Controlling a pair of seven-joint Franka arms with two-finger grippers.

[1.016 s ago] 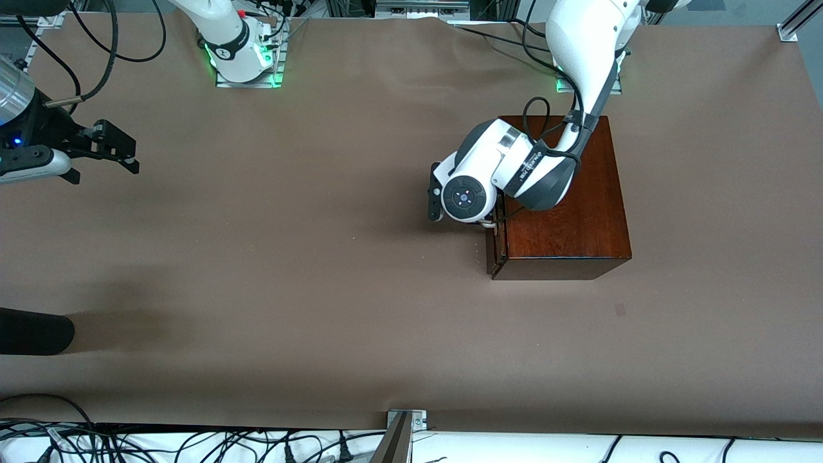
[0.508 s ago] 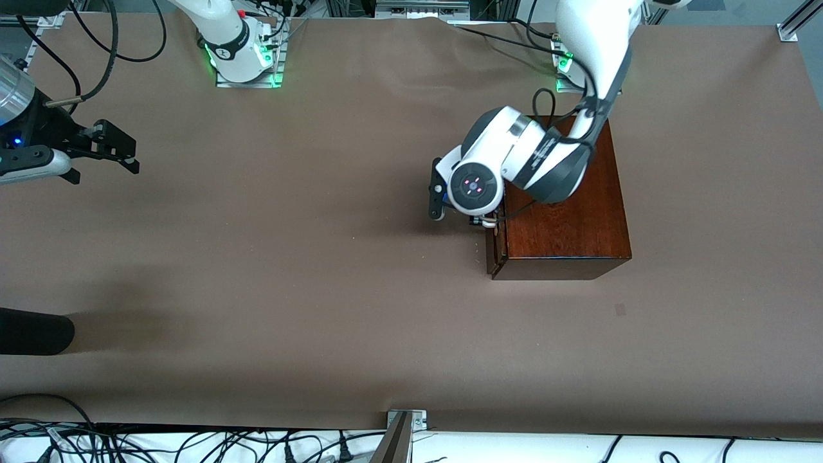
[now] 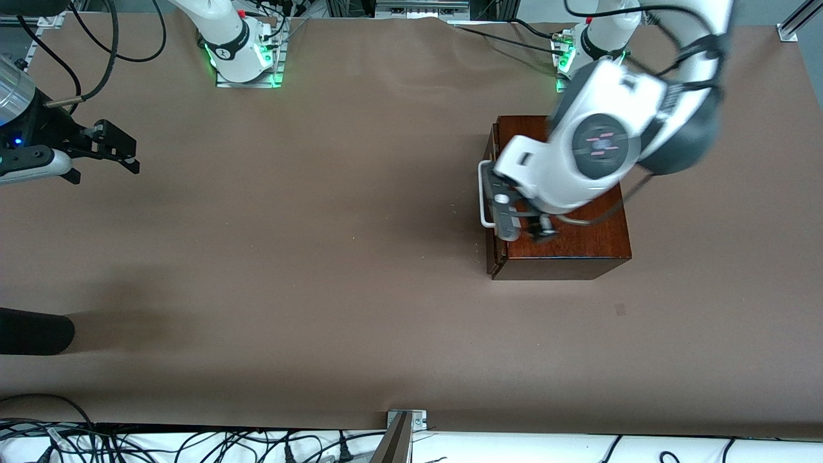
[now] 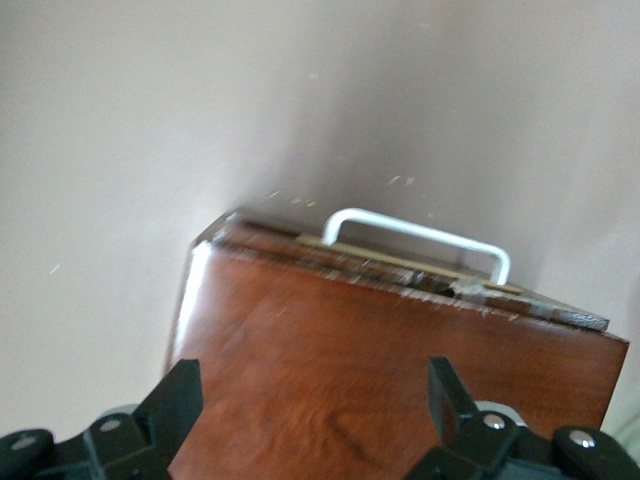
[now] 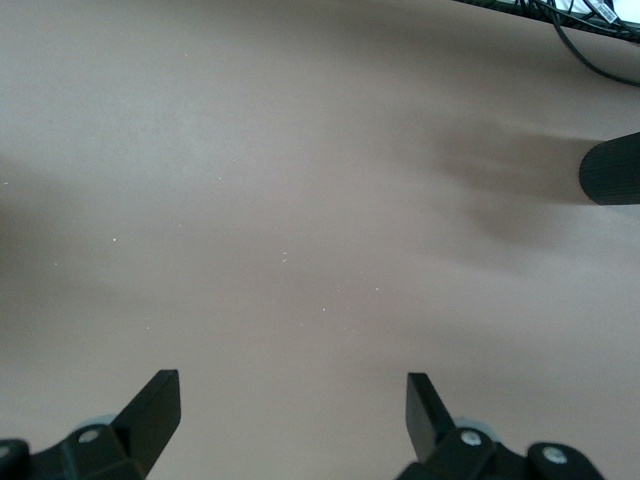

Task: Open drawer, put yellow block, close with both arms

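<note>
Left hand hangs wide and empty over the shut drawer at three o'clock, clear of its handle. Right hand waits wide at nine o'clock.

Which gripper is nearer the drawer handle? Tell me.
Left. The left gripper hangs open over the wooden box, right beside the handle. The right gripper waits open over bare table at the right arm's end.
</note>
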